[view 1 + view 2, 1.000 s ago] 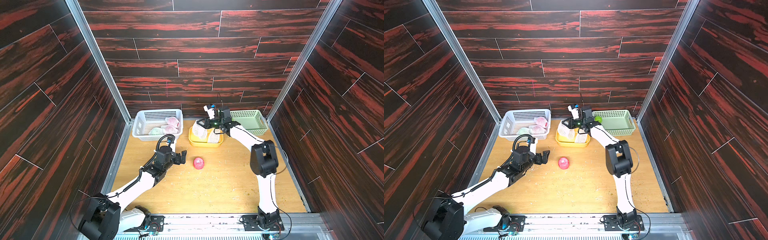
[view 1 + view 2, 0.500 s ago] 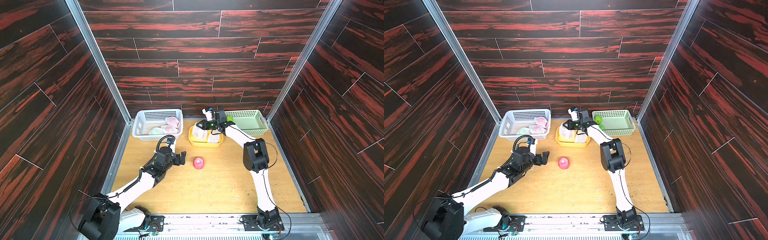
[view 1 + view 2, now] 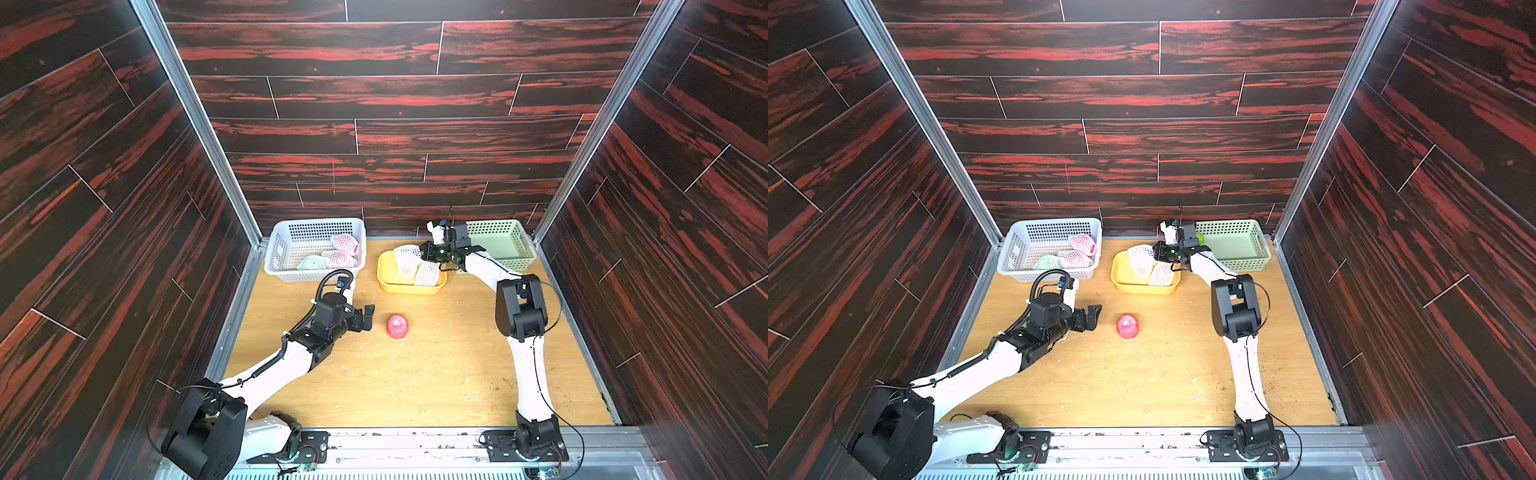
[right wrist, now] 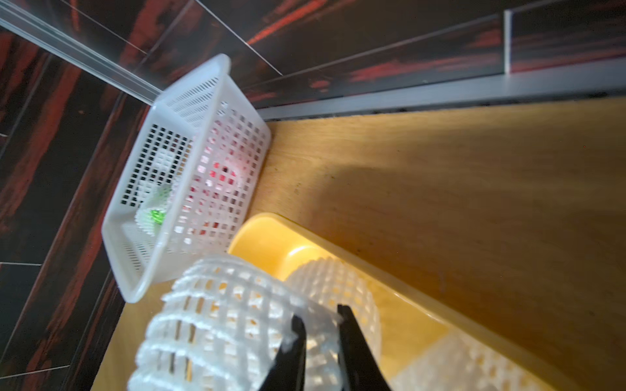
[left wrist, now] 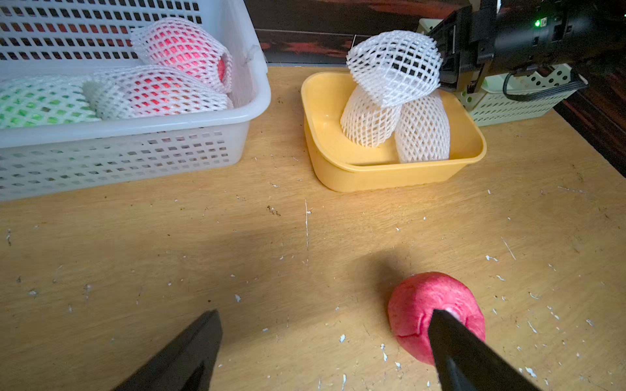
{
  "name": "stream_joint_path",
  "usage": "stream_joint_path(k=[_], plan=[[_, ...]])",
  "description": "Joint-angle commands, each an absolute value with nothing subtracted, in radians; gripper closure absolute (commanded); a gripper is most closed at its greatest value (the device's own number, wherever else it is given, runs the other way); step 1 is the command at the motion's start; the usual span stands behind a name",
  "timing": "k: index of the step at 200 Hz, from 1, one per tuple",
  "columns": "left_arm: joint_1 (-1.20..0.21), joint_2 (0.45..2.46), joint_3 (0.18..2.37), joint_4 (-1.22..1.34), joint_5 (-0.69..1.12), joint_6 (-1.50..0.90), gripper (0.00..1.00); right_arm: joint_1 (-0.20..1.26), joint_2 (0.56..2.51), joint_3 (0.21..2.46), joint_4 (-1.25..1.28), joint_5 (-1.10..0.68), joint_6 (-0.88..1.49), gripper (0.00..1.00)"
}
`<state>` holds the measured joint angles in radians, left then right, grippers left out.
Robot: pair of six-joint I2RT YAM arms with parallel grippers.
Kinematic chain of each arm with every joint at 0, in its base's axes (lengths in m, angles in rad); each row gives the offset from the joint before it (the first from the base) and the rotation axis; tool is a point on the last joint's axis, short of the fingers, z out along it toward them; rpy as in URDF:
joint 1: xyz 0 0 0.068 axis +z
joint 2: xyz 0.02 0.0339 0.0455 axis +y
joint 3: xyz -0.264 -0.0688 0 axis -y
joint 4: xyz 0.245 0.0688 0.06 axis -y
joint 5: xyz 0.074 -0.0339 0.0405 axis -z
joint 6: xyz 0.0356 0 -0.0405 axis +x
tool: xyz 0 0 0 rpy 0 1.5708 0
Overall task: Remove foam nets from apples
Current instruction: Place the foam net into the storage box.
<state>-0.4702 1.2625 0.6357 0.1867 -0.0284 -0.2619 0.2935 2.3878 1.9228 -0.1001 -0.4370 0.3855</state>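
Observation:
A bare red apple (image 3: 397, 326) (image 3: 1127, 326) (image 5: 437, 315) lies on the wooden table. My left gripper (image 3: 368, 318) (image 3: 1092, 318) (image 5: 325, 315) stands open just left of it, one finger crossing in front of the apple in the left wrist view. My right gripper (image 3: 422, 253) (image 4: 320, 313) is shut on the edge of an empty foam net (image 3: 407, 253) (image 3: 1141, 254) (image 5: 394, 67) (image 4: 230, 325), held above the yellow tray (image 3: 388, 276) (image 5: 338, 169). Two more empty nets (image 5: 369, 125) (image 5: 423, 132) stand in that tray.
A white basket (image 3: 286, 249) (image 5: 135, 128) at the back left holds two red netted apples (image 3: 345, 243) (image 3: 340, 259) and a green netted one (image 3: 313, 262). A green basket (image 3: 503, 249) at the back right has a green apple (image 3: 1200, 238) in it. White crumbs dot the table.
The right arm's elbow swung slightly left and back again, while its gripper kept the net over the yellow tray. The left arm and the red apple have not moved.

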Motion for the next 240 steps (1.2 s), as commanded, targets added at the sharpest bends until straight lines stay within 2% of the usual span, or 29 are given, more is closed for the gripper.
stream_joint_path(k=[1,75,166,196,227,240], plan=[[-0.465,1.268,0.671,0.183,-0.005,-0.256,0.0,0.301,2.361,1.884,-0.078,-0.444,0.373,0.8],[-0.465,1.271,0.674,0.182,0.011,-0.253,0.0,0.296,2.201,1.711,0.028,-0.527,0.371,0.8],[-0.466,1.278,0.673,0.19,0.014,-0.253,0.0,0.311,2.161,1.714,0.001,-0.517,0.364,0.78],[-0.466,1.276,0.668,0.192,0.011,-0.253,0.0,0.311,2.161,1.653,0.047,-0.541,0.372,0.77],[-0.466,1.283,0.673,0.191,0.014,-0.252,0.0,0.312,2.165,1.633,0.039,-0.528,0.365,0.75],[-0.466,1.284,0.672,0.192,0.015,-0.255,0.0,0.31,2.157,1.624,0.037,-0.515,0.356,0.7]])
